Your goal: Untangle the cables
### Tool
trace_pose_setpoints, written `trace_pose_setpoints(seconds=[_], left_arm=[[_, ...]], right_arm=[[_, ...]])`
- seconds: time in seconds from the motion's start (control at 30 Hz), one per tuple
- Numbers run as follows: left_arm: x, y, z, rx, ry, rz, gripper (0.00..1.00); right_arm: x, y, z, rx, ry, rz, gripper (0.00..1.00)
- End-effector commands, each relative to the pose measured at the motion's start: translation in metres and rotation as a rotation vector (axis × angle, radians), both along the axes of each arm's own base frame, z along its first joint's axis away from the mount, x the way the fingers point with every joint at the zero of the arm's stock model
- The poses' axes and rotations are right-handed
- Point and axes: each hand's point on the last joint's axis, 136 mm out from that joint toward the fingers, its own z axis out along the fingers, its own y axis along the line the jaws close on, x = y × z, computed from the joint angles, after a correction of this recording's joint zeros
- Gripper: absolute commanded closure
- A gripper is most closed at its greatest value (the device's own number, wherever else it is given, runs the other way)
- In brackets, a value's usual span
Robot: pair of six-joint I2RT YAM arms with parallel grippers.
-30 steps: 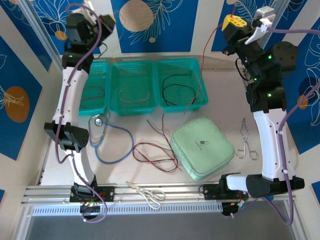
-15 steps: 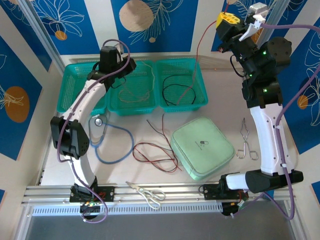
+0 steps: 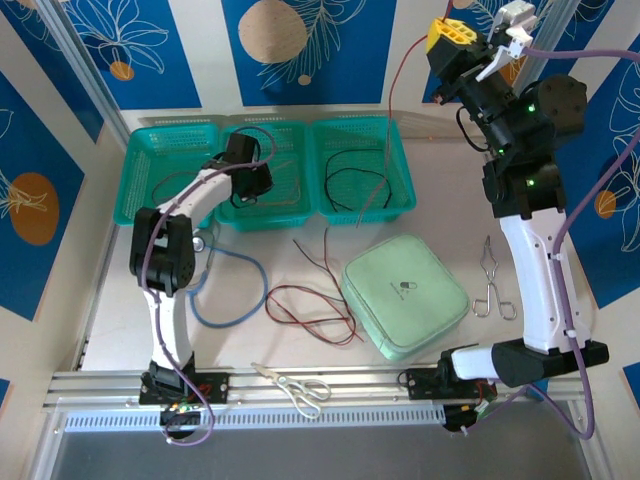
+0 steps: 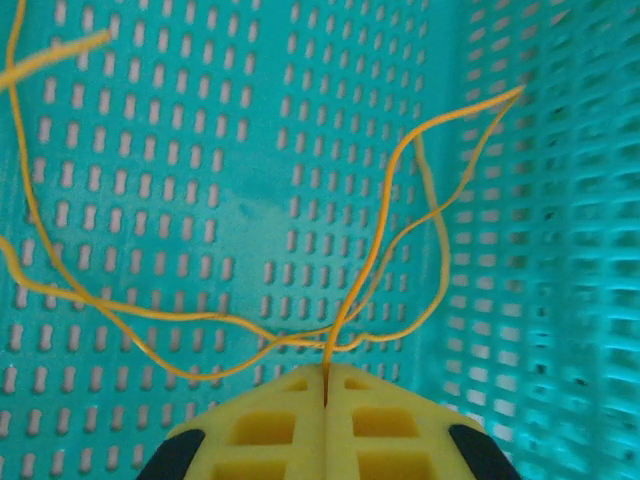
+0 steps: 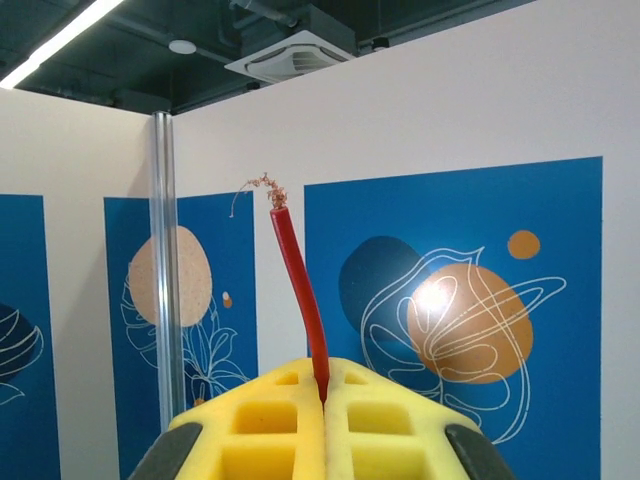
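My right claw point(image 5: 324, 388) grips the red cable point(image 5: 298, 290) dangling beneath it, my left claw point(image 4: 327, 385) pinches the yellow cable point(image 4: 416, 148) ahead; I'd move slowly to avoid snags.

1. Walls point(image 5: 400, 110): white, carrying blue panels point(image 5: 560, 300) with white leaf outlines and orange discs.
2. Ceiling point(image 5: 200, 20): dark, with a square air-conditioning unit point(image 5: 300, 55) at top centre and a strip light point(image 5: 55, 45) at upper left.
3. Metal post point(image 5: 163, 270): upright, left of frame.
4. Table point(image 3: 230, 345): pale beige, with an aluminium rail point(image 3: 370, 385) along the bottom.

Robot lab: rail-mounted arms point(image 3: 530, 270), backdrop panels point(image 3: 330, 60)
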Motion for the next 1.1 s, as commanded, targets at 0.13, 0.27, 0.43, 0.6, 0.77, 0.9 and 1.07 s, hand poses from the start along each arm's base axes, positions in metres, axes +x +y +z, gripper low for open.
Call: trace_pose_setpoints(seconds=[0.13,0.27,0.43,0.6,0.77,0.9,1.07], left_arm=[[-0.006,0.001,-0.028,0.001,0.103,-0.023,1.00],[-0.005,0.010,-0.002,0.040,0.048,-0.013,0.43],[-0.009,0.023,0.048,0.100,-0.050,-0.007,0.27],[-0.020,0.031,0.101,0.116,-0.140,-0.007,0.22],[-0.046,0.039,0.148,0.109,-0.210,-0.009,0.21],[-0.086,0.046,0.161,0.090,-0.214,-0.024,0.21],[-0.141,0.054,0.158,0.036,-0.208,-0.012,0.21]], right_arm=[[-0.006,0.013,0.016,-0.001,-0.058,0.026,1.00],[-0.005,0.020,0.017,-0.013,-0.061,0.037,1.00],[0.000,0.028,0.013,-0.014,-0.054,0.050,1.00],[0.006,0.037,0.010,-0.005,-0.047,0.066,1.00],[0.012,0.055,0.009,0.014,-0.044,0.108,1.00],[0.014,0.082,0.011,0.017,-0.063,0.164,1.00],[0.020,0.121,0.020,0.045,-0.113,0.231,1.00]])
